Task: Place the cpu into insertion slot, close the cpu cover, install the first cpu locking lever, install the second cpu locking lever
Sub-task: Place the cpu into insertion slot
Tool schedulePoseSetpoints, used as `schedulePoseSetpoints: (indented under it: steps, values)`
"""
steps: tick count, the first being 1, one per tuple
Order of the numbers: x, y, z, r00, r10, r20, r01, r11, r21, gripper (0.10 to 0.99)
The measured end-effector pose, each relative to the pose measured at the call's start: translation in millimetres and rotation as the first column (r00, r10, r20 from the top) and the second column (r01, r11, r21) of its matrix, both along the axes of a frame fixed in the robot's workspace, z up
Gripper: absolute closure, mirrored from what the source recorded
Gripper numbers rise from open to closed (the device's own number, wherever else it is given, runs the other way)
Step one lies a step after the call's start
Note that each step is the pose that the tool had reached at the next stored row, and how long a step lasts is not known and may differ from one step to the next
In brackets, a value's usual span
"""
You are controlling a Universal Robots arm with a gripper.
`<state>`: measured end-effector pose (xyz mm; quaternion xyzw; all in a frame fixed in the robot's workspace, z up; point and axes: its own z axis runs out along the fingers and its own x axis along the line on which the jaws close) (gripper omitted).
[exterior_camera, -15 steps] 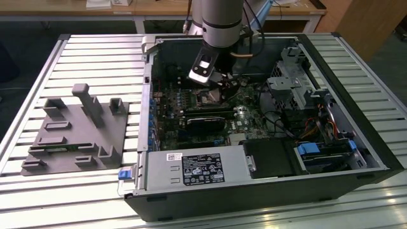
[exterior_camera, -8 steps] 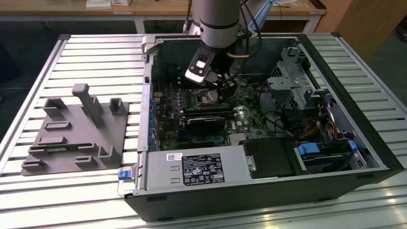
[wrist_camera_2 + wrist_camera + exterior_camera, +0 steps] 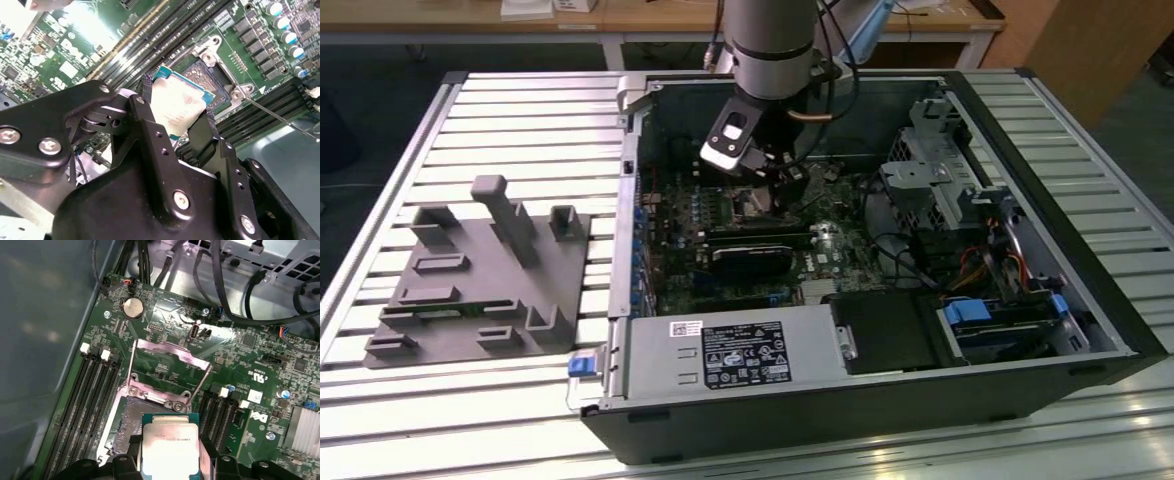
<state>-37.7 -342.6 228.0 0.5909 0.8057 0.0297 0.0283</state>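
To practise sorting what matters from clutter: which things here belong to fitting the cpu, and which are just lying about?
Belongs to the job:
gripper, holding the cpu
insertion slot, uncovered
cpu cover, raised

Just lying about:
memory slots
coin battery
cables
grey fixture beside the case

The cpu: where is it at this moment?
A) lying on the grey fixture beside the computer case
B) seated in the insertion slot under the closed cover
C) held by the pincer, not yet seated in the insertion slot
C: in both wrist views the cpu sits clamped in the pincer, while the insertion slot lies uncovered with the cpu cover swung up.
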Motion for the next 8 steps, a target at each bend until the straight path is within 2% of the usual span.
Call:
schedulePoseSetpoints:
  steps: [5, 8]
  values:
    - [-0.1, 4.7, -2.1, 0.9996, -0.029, 0.0001, 0.029, 0.9996, 0.000, 0.549]
    - [-0.1, 4.8, -3.3, 0.9969, -0.079, 0.0000, 0.079, 0.9969, 0.000, 0.549]
